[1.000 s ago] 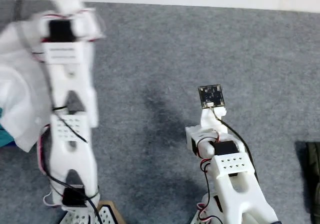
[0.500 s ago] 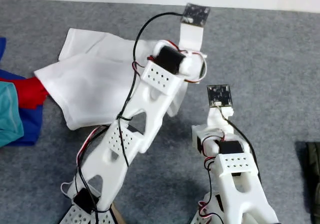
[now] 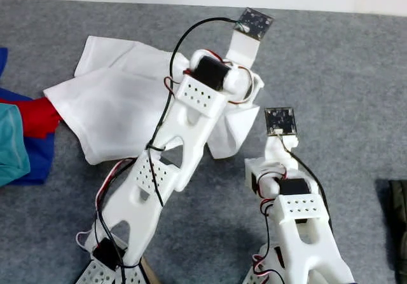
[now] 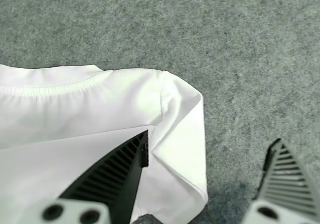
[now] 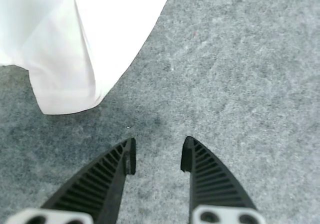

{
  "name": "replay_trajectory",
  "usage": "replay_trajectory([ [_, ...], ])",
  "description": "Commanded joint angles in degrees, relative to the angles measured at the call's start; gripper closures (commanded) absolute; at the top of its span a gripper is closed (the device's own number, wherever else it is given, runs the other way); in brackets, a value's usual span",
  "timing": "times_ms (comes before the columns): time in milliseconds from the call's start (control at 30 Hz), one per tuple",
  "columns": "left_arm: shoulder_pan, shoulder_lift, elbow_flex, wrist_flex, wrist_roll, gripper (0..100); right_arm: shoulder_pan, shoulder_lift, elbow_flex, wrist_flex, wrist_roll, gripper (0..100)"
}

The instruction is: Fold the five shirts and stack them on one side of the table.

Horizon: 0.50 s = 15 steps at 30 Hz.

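left gripper [image 4: 211, 139] wide open over white shirt [image 4: 100, 108] edge, empty; right gripper [image 5: 159, 141] part open, empty. left arm [image 3: 184, 125] hides part of shirt.

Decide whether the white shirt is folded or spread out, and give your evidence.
Spread out, loosely rumpled. The white shirt lies wide across the grey table, one sleeve sticking out below the open left gripper.

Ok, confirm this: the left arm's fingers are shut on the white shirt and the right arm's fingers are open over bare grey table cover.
Wrong on one count. The left wrist view shows the left arm's fingers open, not shut: one is over the white shirt, the other over the grey table cover. The right arm's fingers are open over bare cover, as stated.
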Motion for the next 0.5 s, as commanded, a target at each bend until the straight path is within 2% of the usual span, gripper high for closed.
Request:
replay_trajectory([
  [0,-5.6,-7.3,-1.7,0.4,-0.3,63,2.6,-1.1,-0.7,-0.9,-0.4,83.6],
  [100,-12.9,-9.0,-1.7,0.5,-0.3,63,6.3,-0.7,-4.0,-0.6,-5.8,83.6],
  [233,-23.3,-10.5,-1.7,0.8,-0.2,63,7.9,-0.4,-9.6,3.0,-6.9,83.6],
  [367,-29.0,-13.0,0.0,1.1,-0.1,63,2.5,-0.4,-15.4,6.1,-6.9,83.6],
  [467,-30.1,-17.5,8.1,1.1,-0.1,63,-2.9,-0.2,-17.9,6.3,-6.9,83.6],
])
